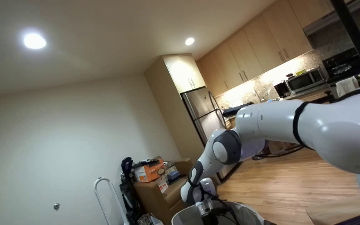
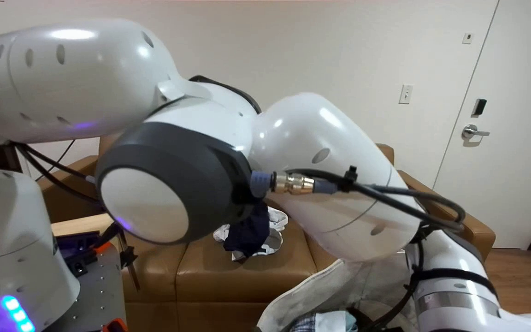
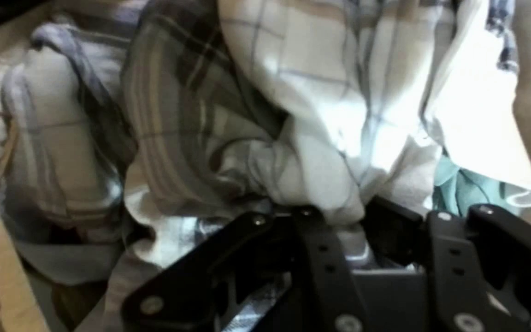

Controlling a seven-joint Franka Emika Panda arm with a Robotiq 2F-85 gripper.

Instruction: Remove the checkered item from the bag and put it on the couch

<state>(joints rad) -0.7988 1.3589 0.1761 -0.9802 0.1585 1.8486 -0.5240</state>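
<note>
The checkered item (image 3: 311, 83) is a crumpled cream-and-grey plaid cloth that fills much of the wrist view. My gripper (image 3: 355, 216) has a bunched fold of it between its fingers; the left fingertip is partly hidden by the fabric. The grey-white bag (image 2: 311, 286) stands open in front of the couch and shows in both exterior views, also here (image 1: 183, 215). My gripper (image 1: 209, 218) reaches down into it. Inside the bag, a blue-grey plaid cloth (image 2: 303, 323) shows. The brown leather couch (image 2: 247, 276) is behind the bag.
A navy garment (image 2: 247, 233) and white clothes (image 2: 274, 221) lie on the couch. A teal cloth (image 3: 470, 186) lies in the bag. An orange box (image 1: 150, 172) and other items sit at one end of the couch. A white rail (image 1: 105, 181) stands near the wall.
</note>
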